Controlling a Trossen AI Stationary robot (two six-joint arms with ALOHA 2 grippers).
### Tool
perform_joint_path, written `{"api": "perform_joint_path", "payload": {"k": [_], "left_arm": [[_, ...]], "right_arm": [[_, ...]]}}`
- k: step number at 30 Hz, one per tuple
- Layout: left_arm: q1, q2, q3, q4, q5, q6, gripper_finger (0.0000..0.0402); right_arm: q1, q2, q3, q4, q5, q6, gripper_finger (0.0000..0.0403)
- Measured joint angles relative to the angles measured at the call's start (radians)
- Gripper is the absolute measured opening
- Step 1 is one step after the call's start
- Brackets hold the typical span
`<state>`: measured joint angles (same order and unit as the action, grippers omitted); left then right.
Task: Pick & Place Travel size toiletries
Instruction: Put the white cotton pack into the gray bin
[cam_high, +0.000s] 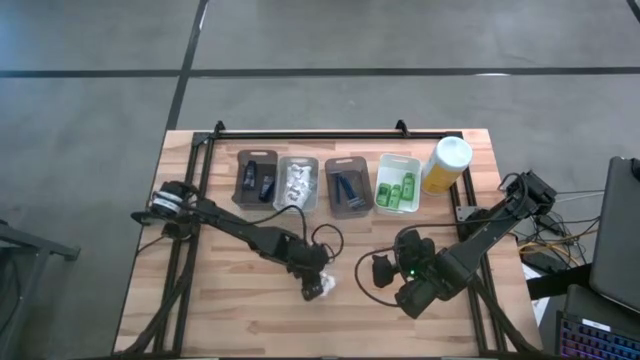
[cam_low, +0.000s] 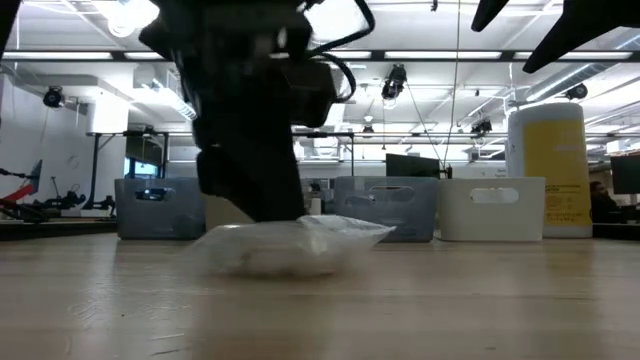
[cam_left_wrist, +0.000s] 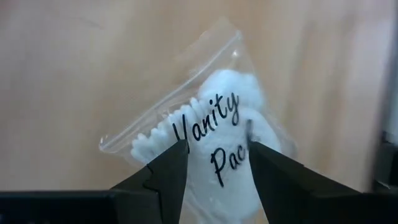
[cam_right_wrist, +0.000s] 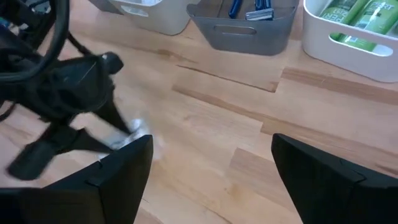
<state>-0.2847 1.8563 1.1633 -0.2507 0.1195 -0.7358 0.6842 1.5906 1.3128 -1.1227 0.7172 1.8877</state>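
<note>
Wooden tabletop, seen from above, with four small trays (cam_high: 297, 185) lined up along the far side. Near the front edge lies a clear packet (cam_high: 319, 289) of white cotton (printed "Vanity Pack"). Left gripper (cam_left_wrist: 214, 160) is down over it, its two fingers part open just above the packet. Right gripper (cam_right_wrist: 211, 165) hangs just beside it above bare wood, fingers wide apart, holding nothing.
</note>
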Motion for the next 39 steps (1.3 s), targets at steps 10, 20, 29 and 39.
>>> {"api": "perform_joint_path", "payload": {"k": [10, 20, 29, 39], "left_arm": [[0.006, -0.117, 0.019, -0.003, -0.120, 0.213, 0.0177], [0.143, -0.095, 0.011, -0.012, 0.108, 0.632, 0.0177], [0.237, -0.027, 0.010, 0.011, 0.319, 0.770, 0.0177], [0.202, 0.032, 0.008, 0.006, 0.326, 0.857, 0.0177]], "right_arm": [[-0.002, 0.000, -0.002, 0.004, -0.074, -0.053, 0.0331], [0.007, 0.000, -0.003, 0.056, -0.077, -0.051, 0.0361], [0.007, 0.004, -0.005, 0.058, -0.097, -0.003, 0.0346], [0.003, 0.004, -0.013, 0.054, -0.097, 0.048, 0.0329]]}}
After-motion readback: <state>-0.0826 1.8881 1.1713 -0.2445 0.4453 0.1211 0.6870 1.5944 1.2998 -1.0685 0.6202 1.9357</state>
